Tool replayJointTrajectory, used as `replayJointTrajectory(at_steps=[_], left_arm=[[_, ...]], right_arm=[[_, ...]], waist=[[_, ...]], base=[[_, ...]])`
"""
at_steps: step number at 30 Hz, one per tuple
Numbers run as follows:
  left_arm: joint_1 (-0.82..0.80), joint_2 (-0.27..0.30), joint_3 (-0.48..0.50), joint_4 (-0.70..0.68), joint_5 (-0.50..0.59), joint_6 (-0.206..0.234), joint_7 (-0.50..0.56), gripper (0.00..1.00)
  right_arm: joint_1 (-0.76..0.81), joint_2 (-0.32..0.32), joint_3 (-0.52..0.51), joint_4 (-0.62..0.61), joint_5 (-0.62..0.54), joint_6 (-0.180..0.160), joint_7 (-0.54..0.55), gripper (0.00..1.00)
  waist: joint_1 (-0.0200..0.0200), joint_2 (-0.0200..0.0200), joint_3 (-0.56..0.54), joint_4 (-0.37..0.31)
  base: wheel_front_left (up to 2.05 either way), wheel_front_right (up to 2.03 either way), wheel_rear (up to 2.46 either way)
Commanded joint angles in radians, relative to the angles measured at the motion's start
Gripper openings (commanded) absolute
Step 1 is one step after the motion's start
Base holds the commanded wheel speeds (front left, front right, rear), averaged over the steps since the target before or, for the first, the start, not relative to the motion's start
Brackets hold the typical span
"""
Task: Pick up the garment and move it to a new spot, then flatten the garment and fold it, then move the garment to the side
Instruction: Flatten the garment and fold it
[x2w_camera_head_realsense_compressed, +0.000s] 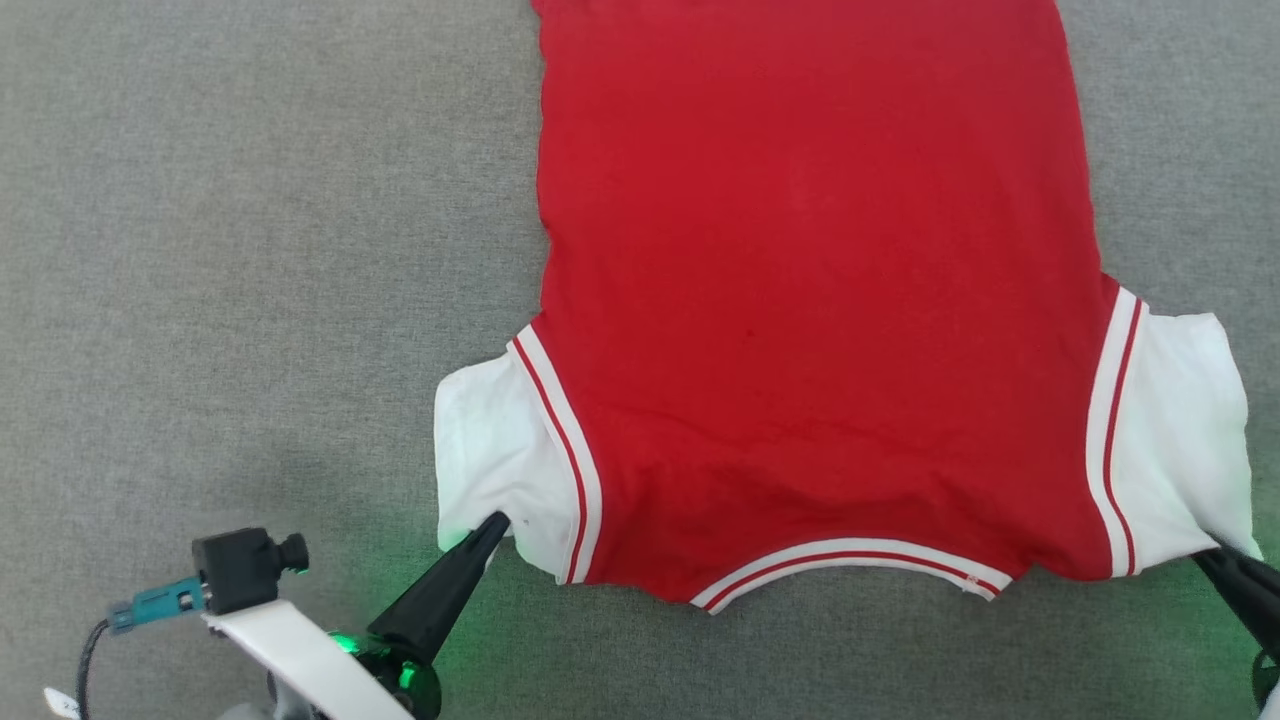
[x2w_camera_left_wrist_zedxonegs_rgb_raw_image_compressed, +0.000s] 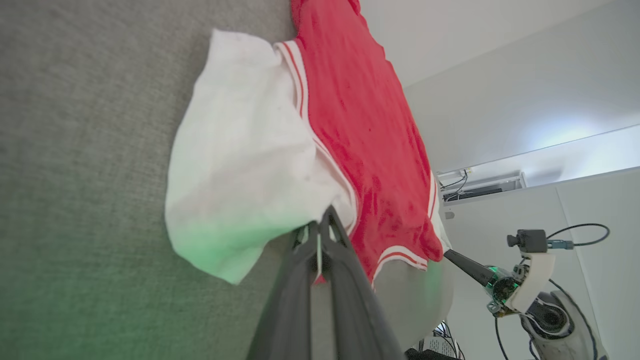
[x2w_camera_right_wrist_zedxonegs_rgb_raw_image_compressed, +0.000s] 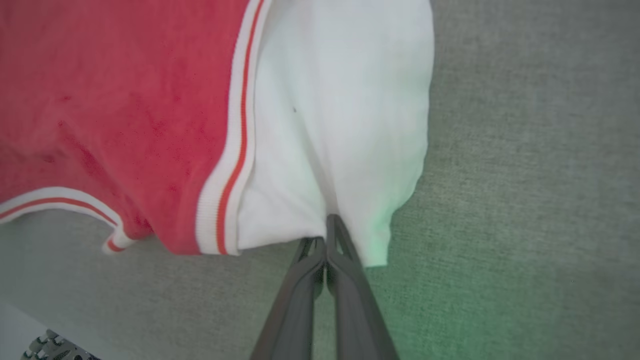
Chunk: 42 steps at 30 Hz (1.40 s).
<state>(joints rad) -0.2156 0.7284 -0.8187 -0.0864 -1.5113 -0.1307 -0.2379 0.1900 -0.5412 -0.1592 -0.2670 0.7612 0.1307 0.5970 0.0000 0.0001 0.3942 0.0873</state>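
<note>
The garment (x2w_camera_head_realsense_compressed: 810, 300), a red shirt with white sleeves and striped trim, lies spread flat on the grey surface, collar toward me. My left gripper (x2w_camera_head_realsense_compressed: 492, 524) is shut on the near edge of the white left sleeve (x2w_camera_left_wrist_zedxonegs_rgb_raw_image_compressed: 240, 165); in the left wrist view its fingertips (x2w_camera_left_wrist_zedxonegs_rgb_raw_image_compressed: 320, 227) pinch the sleeve's hem. At the lower right my right gripper (x2w_camera_head_realsense_compressed: 1215, 553) is shut on the near edge of the other white sleeve (x2w_camera_right_wrist_zedxonegs_rgb_raw_image_compressed: 340, 115), where the cloth puckers at its closed tips (x2w_camera_right_wrist_zedxonegs_rgb_raw_image_compressed: 325, 235). The shirt's far hem runs out of the head view's top.
Grey fabric surface (x2w_camera_head_realsense_compressed: 250, 250) lies bare to the left of the shirt and in a narrower strip on its right. A small black camera with a teal plug (x2w_camera_head_realsense_compressed: 235, 570) sits on my left wrist. The left wrist view shows my right arm (x2w_camera_left_wrist_zedxonegs_rgb_raw_image_compressed: 520, 285) and white walls beyond.
</note>
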Motion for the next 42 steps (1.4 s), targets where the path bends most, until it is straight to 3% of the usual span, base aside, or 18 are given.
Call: replayJointTrajectory(at_steps=[1, 12, 13, 14, 15, 20, 25, 28, 34, 40, 42], left_arm=[[-0.014, -0.007, -0.003, 0.009, 0.004, 0.001, 0.000, 0.00], [-0.060, -0.077, -0.044, 0.151, 0.015, 0.001, -0.002, 0.00], [-0.061, -0.080, -0.047, 0.159, 0.015, 0.001, -0.003, 0.00], [-0.062, -0.083, -0.050, 0.161, 0.015, 0.001, -0.004, 0.00], [-0.061, -0.086, -0.050, 0.159, 0.011, 0.001, -0.006, 0.00], [-0.047, -0.074, -0.039, 0.124, 0.011, 0.001, -0.015, 0.00], [-0.035, -0.064, -0.032, 0.066, 0.043, 0.001, -0.022, 0.00], [-0.050, -0.072, -0.035, 0.038, 0.069, 0.001, -0.025, 0.00], [-0.124, -0.107, -0.077, 0.004, 0.102, 0.001, -0.017, 0.00], [-0.216, -0.159, -0.144, 0.002, 0.120, 0.001, -0.010, 0.00], [-0.226, -0.165, -0.153, 0.003, 0.121, 0.001, -0.011, 0.00]], right_arm=[[-0.014, -0.009, 0.008, 0.012, -0.011, 0.000, -0.004, 0.00], [-0.105, -0.033, 0.174, 0.190, -0.048, 0.000, -0.063, 0.02], [-0.113, -0.037, 0.179, 0.192, -0.054, 0.000, -0.076, 0.37], [-0.119, -0.042, 0.183, 0.192, -0.059, 0.000, -0.086, 0.84], [-0.119, -0.048, 0.187, 0.187, -0.058, -0.001, -0.091, 1.00], [-0.087, -0.110, 0.118, 0.082, -0.012, -0.003, -0.066, 1.00], [-0.080, -0.196, -0.069, -0.096, 0.039, 0.000, 0.032, 1.00], [-0.160, -0.236, -0.163, -0.130, 0.065, 0.000, 0.098, 1.00], [-0.523, -0.272, -0.132, 0.030, 0.077, 0.000, 0.216, 1.00], [-0.941, -0.278, 0.031, 0.295, -0.074, 0.000, 0.335, 1.00], [-1.001, -0.275, 0.055, 0.339, -0.105, 0.000, 0.348, 1.00]], waist=[[0.0000, -0.0001, 0.003, 0.001], [0.0000, -0.0001, 0.024, -0.001], [0.0000, -0.0001, 0.024, -0.002], [0.0000, -0.0001, 0.024, -0.003], [0.0000, -0.0001, 0.024, -0.004], [0.0000, -0.0001, 0.020, -0.003], [0.0000, -0.0001, 0.025, 0.019], [0.0000, -0.0001, 0.044, 0.044], [0.0000, -0.0001, 0.124, 0.126], [0.0000, -0.0001, 0.217, 0.221], [0.0000, -0.0001, 0.225, 0.235]], base=[[0.00, 0.00, 0.00], [0.00, 0.00, 0.00], [0.00, 0.00, 0.00], [0.00, 0.00, 0.00], [0.00, 0.00, 0.00], [0.00, 0.00, 0.00], [0.00, 0.00, 0.00], [0.00, 0.00, 0.00], [0.00, 0.00, 0.00], [0.00, 0.00, 0.00], [0.00, 0.00, 0.00]])
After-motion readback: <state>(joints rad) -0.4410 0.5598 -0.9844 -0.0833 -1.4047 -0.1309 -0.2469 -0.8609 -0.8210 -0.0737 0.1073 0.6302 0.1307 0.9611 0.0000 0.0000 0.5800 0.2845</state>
